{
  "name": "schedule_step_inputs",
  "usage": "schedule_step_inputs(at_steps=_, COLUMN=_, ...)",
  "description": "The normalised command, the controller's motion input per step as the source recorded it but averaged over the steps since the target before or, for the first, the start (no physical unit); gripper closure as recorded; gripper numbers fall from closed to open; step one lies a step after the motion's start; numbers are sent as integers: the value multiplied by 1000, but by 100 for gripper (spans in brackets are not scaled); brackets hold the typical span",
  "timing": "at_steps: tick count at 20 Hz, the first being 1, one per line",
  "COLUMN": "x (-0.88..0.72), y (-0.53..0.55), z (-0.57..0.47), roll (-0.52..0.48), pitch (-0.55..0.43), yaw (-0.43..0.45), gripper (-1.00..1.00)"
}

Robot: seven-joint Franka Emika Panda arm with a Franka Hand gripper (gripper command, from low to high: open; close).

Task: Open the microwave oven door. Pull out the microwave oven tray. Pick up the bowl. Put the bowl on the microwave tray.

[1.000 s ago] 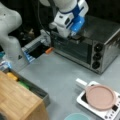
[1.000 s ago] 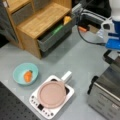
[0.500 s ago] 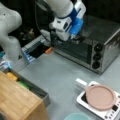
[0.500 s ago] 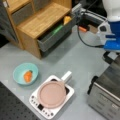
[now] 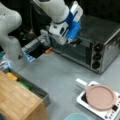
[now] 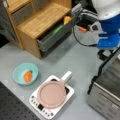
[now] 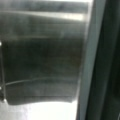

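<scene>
Now the gripper [image 5: 74, 43] has dropped onto the microwave oven door [image 5: 75, 51] handle, door not yet open, finger spread impossible to tell.

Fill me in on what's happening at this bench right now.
The white-and-blue Panda arm has its gripper at the upper front edge of the boxy silver microwave oven, right by the bar handle of the dark glass door. In a front view the door looks shut or barely cracked. The small pale teal bowl, holding an orange item, sits untouched on the grey table beside the white appliance with the pink disc. No tray is pulled out.
</scene>
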Motion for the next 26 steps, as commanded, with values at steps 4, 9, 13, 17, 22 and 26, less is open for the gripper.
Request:
schedule_step_inputs(at_steps=4, x=-128, y=-286, z=-325, roll=155, pitch=-99, yaw=59, gripper=-100)
schedule_step_inputs(at_steps=9, x=-92, y=-341, z=-346, roll=203, pitch=-91, yaw=109, gripper=-100)
schedule_step_inputs(at_steps=13, x=-47, y=-396, z=-325, roll=226, pitch=-68, yaw=143, gripper=-100)
schedule_step_inputs(at_steps=17, x=14, y=-455, z=-305, roll=258, pitch=-31, yaw=172, gripper=-100)
schedule_step_inputs(at_steps=22, x=170, y=-528, z=-224, roll=269, pitch=2, yaw=234, gripper=-100)
schedule_step_inputs(at_steps=26, x=266, y=-437, z=-203, roll=236, pitch=23, yaw=245, gripper=-100)
